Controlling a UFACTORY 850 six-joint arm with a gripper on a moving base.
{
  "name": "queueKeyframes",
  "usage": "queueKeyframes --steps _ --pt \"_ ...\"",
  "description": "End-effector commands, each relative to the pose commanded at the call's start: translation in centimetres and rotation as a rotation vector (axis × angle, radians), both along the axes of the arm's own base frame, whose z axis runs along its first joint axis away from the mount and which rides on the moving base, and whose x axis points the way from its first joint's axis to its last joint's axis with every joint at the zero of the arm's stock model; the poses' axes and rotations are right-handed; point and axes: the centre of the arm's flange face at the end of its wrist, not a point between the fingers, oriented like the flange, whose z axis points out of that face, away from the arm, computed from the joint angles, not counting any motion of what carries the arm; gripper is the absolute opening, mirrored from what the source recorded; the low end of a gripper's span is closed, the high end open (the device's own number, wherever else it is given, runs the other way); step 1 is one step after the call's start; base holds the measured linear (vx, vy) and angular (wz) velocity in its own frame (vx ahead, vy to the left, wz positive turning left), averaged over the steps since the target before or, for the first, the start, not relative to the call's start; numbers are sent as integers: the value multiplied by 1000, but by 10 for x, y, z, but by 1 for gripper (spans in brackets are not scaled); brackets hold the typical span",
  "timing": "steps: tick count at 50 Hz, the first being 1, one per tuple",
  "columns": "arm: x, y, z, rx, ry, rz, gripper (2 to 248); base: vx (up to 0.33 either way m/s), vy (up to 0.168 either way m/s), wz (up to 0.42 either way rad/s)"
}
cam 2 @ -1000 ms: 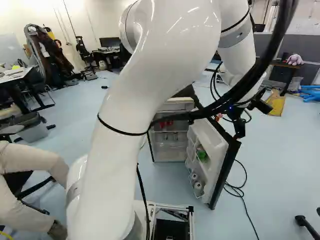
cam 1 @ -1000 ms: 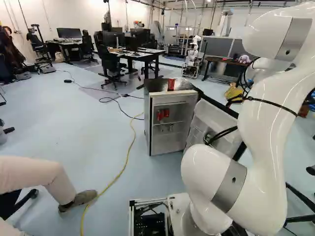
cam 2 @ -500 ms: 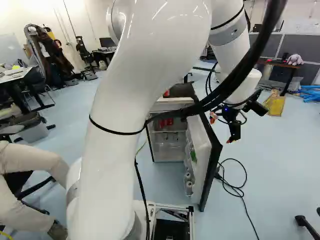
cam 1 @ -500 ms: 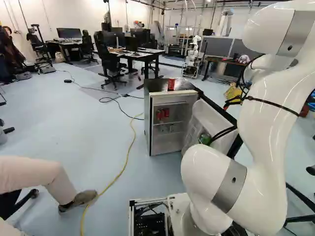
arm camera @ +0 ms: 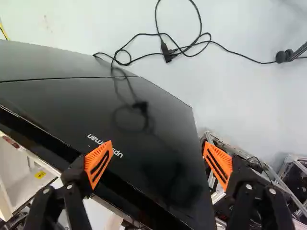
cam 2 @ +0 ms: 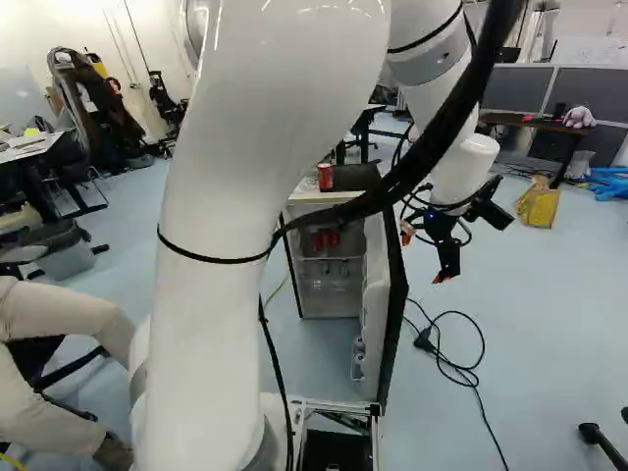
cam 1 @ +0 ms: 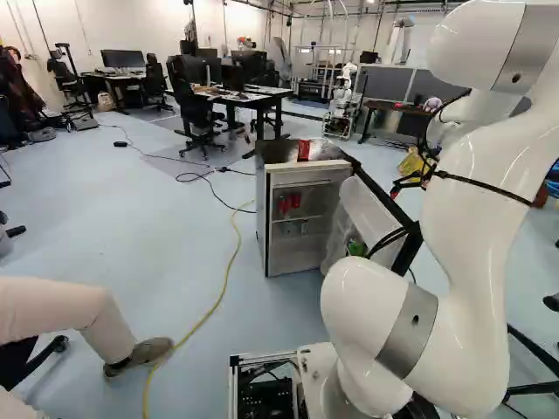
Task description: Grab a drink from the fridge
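In the right base view my gripper hangs on the outer side of the fridge door, its fingers apart. The wrist view has the open gripper over the door's glossy black face, nothing gripped; whether a finger touches it I cannot tell. The small fridge stands open. Red cans sit on an inner shelf, a clearer pair below them. One red can stands on the fridge top. A green item rests in the door's inner rack.
A black cable lies coiled on the floor beyond the door. A yellow cable runs left of the fridge. A person's leg reaches in at the left. Desks and chairs stand behind, with a yellow bag farther right.
The door has swung inward, towards the fridge body. My arm and gripper have moved leftward in the right base view, on the door's outer side. The base has stayed put.
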Motion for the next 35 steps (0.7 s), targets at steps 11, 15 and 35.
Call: queueKeyframes --steps 11,15,35 --pt "-1 15 0 8 7 17 247 0 0 0" --pt "-1 21 0 10 9 24 247 0 0 0" --pt "-1 50 -1 22 21 61 247 0 0 0"
